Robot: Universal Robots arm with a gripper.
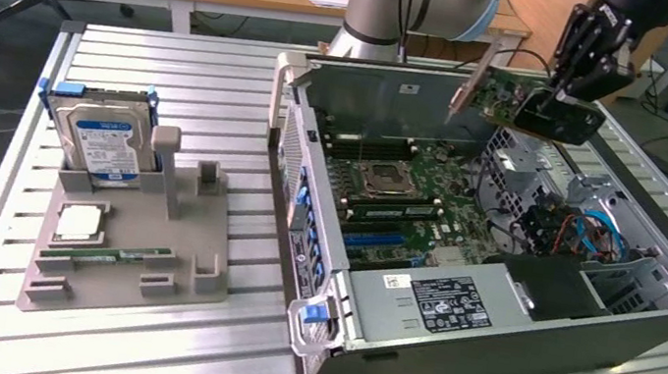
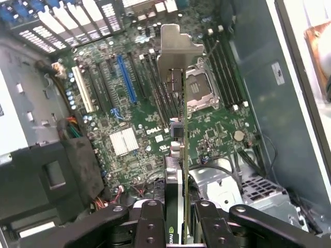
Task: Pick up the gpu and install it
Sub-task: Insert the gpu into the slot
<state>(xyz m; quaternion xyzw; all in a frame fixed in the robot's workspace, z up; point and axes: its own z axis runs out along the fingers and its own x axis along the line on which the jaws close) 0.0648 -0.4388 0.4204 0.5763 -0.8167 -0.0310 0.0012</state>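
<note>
Hand partly closed, clamped on gpu. Gpu held in air above open computer case, clear of motherboard. Wrist view: gpu edge-on between fingers, silver bracket at end away from hand, card hanging over slots beside CPU socket. Hard drive upright in grey holder on table, toward exterior view's left. Memory stick lying in same holder.
</note>
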